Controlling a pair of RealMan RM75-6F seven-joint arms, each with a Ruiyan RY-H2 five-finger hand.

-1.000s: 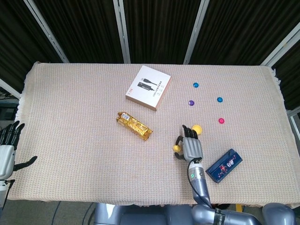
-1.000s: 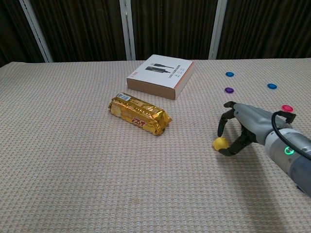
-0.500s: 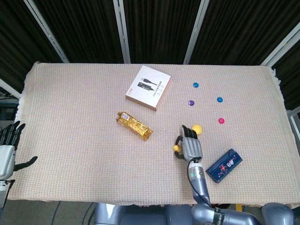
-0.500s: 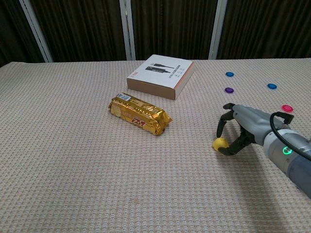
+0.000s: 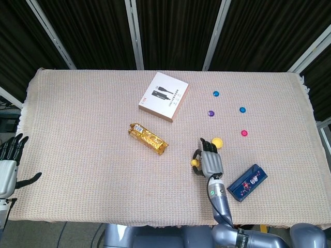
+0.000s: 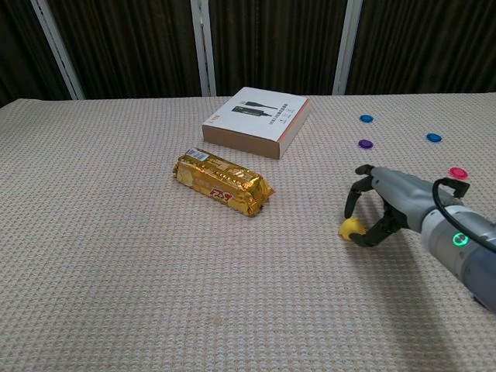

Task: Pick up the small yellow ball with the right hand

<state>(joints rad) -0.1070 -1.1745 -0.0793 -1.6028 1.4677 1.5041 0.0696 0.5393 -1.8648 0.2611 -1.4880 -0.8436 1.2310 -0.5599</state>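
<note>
One yellow ball (image 6: 352, 228) sits on the worktop (image 6: 116, 271) at the chest view's lower right, touching the right hand (image 6: 381, 203): its fingers (image 6: 351, 203) arch over the ball, curled but not clamped. At the head view's lower-left edge, the left hand (image 5: 7, 166) is spread, holding nothing.

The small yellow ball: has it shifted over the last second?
Barely, if at all: the small yellow ball stays on the cloth under the right hand, equally far from the gold snack bar.
</note>
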